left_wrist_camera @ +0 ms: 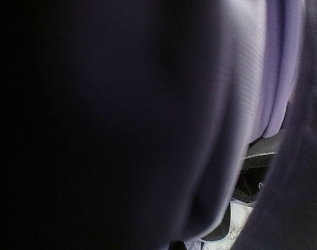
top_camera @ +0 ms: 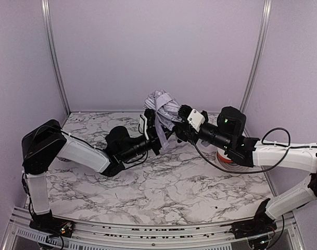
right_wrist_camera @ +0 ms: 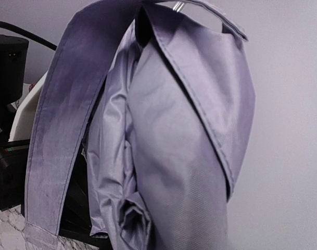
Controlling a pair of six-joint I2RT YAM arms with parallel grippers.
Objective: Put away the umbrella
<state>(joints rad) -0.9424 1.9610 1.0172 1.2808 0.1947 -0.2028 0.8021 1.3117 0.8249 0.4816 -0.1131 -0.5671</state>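
The umbrella is folded into a bunch and held up over the back of the marble table, between the two arms. An orange-and-white bowl sits under the right arm, apart from the umbrella. The umbrella stands nearly straight up, its top leaning a little left. Its strap hangs down one side. The right gripper is partly closed and squeezes the cloth. The left gripper is closed tight at the bottom end; cloth hides whether it pinches any.
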